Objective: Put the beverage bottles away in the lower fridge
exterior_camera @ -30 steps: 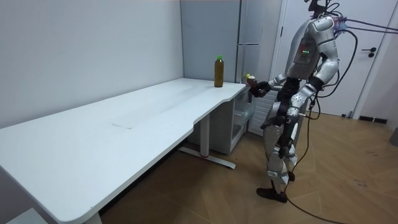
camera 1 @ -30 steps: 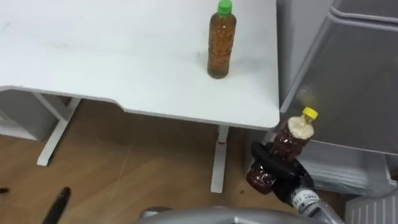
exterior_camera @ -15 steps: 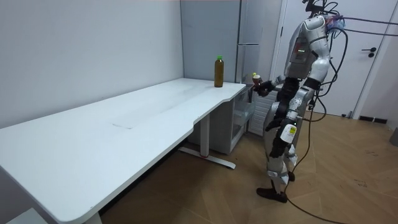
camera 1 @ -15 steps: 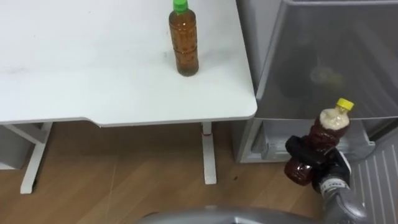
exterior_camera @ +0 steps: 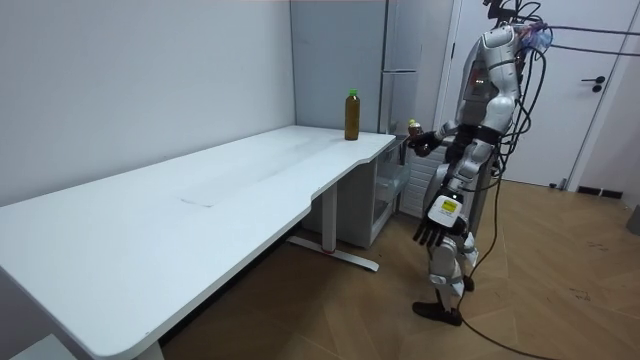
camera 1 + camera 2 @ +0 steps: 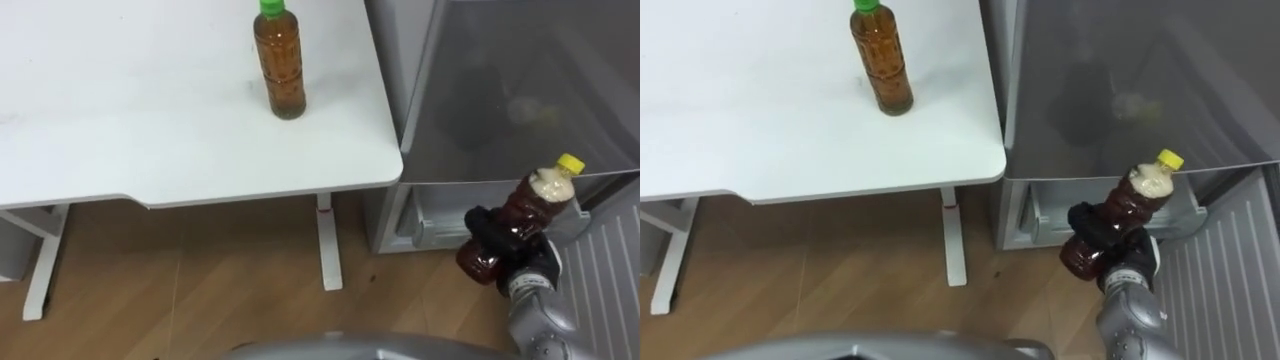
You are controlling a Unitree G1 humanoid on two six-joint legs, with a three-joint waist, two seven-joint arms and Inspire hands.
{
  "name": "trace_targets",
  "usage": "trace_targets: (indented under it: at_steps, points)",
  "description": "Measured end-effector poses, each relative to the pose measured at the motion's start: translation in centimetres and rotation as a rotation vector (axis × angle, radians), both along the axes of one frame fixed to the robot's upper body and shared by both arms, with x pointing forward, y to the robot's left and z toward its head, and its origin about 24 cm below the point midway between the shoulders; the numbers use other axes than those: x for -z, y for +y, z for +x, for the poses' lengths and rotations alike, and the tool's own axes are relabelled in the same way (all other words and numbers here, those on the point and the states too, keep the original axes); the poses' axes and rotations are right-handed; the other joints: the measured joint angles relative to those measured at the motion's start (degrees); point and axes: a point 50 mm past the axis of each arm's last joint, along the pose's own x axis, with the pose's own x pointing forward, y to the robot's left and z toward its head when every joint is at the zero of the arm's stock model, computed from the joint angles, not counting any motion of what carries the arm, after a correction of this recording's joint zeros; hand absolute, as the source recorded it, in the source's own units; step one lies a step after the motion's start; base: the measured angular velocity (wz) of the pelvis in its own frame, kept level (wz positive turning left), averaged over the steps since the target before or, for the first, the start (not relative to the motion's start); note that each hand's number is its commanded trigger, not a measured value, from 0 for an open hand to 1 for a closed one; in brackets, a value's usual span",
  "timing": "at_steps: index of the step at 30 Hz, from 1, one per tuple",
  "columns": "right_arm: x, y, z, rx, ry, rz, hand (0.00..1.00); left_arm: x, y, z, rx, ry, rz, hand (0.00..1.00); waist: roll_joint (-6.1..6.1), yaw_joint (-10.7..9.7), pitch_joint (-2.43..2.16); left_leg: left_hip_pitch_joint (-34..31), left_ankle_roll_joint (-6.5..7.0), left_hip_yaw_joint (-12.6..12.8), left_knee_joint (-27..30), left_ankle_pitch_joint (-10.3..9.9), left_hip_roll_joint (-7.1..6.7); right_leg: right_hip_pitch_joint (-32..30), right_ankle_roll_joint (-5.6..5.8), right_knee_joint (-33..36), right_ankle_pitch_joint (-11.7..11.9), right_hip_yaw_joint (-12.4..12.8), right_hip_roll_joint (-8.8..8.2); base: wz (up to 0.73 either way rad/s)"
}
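My right hand (image 6: 492, 232) is shut on a dark brown bottle with a yellow cap (image 6: 530, 205), held tilted in front of the grey fridge (image 6: 520, 90). Just behind the bottle is the fridge's lower compartment (image 6: 430, 215), which stands open. In the right eye view the same hand (image 6: 1092, 228) and bottle (image 6: 1135, 200) show low at the right. A second drink, an amber bottle with a green cap (image 6: 280, 62), stands upright on the white table (image 6: 150, 130) near its right end. My left hand (image 5: 430, 232) hangs open at my side in the room view.
The table's rounded corner (image 6: 385, 165) lies close to the fridge's left side, with a white table leg (image 6: 328, 240) below it. The lower fridge door (image 6: 610, 285) stands open at the right. Wooden floor (image 6: 200, 290) lies in front of me.
The view has swung right, bringing more of the fridge into view. My right hand with the brown bottle has moved closer to the open lower compartment. My left arm has swung forward at my side.
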Motion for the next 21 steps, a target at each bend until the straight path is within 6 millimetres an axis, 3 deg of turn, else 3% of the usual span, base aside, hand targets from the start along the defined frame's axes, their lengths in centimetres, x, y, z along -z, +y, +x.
trace_targets:
  at_steps: [6,11,13,16,21]
  points:
    - [0.6,0.0,1.1,0.130,-0.011,0.130,1.00,0.0,0.2,0.5,0.030,-0.002,-0.004,0.00,-0.08,-0.05,0.02,-2.12,0.01,-0.02,0.07,0.02,0.04,-1.67,-0.02,0.16,0.02,-0.04,0.00,0.00]
    - [1.2,-0.1,4.0,0.244,-0.006,0.231,1.00,0.2,0.4,2.7,0.053,-0.026,-0.007,0.00,0.14,0.45,0.10,-7.14,0.41,-0.11,1.71,0.58,0.09,-6.88,-0.20,2.10,0.13,-0.04,-0.22,0.01]
    - [0.7,0.1,6.3,0.287,-0.046,0.287,1.00,0.3,0.4,4.4,0.066,-0.052,-0.005,0.00,0.38,0.82,0.63,-9.23,0.59,-0.12,2.30,1.02,0.05,-9.27,-0.28,3.04,0.18,0.14,-0.37,0.00]
    - [0.1,-0.2,8.4,0.389,-0.092,0.384,1.00,0.2,0.2,6.3,0.091,-0.090,-0.007,0.00,0.52,1.62,0.57,-12.06,0.66,-0.16,3.18,1.16,0.15,-12.02,-0.41,3.86,0.28,0.27,-0.39,0.00]
    - [0.0,-0.7,9.5,0.491,-0.106,0.471,1.00,0.1,0.2,8.5,0.114,-0.110,-0.010,0.00,0.53,2.43,0.62,-17.19,1.09,-0.15,3.48,2.34,-0.05,-17.91,-0.54,5.66,0.77,0.26,-0.89,0.00]
